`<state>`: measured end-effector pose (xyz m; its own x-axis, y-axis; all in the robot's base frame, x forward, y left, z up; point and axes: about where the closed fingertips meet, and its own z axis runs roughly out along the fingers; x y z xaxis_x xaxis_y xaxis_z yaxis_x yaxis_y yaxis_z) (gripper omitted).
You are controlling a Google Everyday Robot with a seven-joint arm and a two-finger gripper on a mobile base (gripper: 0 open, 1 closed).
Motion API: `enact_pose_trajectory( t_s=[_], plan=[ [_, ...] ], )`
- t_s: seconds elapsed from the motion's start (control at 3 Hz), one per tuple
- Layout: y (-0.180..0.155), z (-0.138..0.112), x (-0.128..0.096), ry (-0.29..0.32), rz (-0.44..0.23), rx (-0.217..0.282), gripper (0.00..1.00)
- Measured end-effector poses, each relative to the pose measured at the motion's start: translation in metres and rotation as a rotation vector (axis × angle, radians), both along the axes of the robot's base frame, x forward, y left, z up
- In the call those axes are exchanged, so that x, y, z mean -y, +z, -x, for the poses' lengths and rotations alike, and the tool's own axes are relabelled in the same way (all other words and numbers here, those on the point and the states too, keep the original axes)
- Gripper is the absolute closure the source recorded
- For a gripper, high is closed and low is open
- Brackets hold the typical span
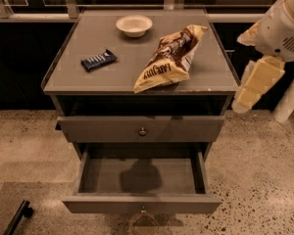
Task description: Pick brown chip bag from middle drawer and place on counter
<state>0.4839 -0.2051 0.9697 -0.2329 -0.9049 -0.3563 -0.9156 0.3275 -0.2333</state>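
Note:
The brown chip bag (168, 58) lies flat on the counter (112, 77), right of the middle, with its lower end near the front rim. The middle drawer (142, 203) is pulled wide open below, and its grey floor holds nothing but a shadow. The drawer above it (142, 129) is out only a little. My gripper (249, 89) hangs at the right, beside the cabinet's right edge and clear of the bag, at the end of my white arm (284, 26). It holds nothing that I can see.
A small dark-blue wrapped bar (98, 59) lies on the counter's left half. A white bowl (134, 25) stands at the back middle. Speckled stone floor surrounds the cabinet. A dark bar-shaped object (17, 218) lies on the floor at lower left.

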Motion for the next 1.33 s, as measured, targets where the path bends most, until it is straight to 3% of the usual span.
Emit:
enact_pose_trajectory(
  t_s=[0.67,1.33],
  plan=[
    [-0.043,-0.083,-0.045,0.026,-0.167,-0.07,0.0],
    [-0.072,-0.133,-0.085,0.021,-0.235,-0.099,0.0]
  ],
)
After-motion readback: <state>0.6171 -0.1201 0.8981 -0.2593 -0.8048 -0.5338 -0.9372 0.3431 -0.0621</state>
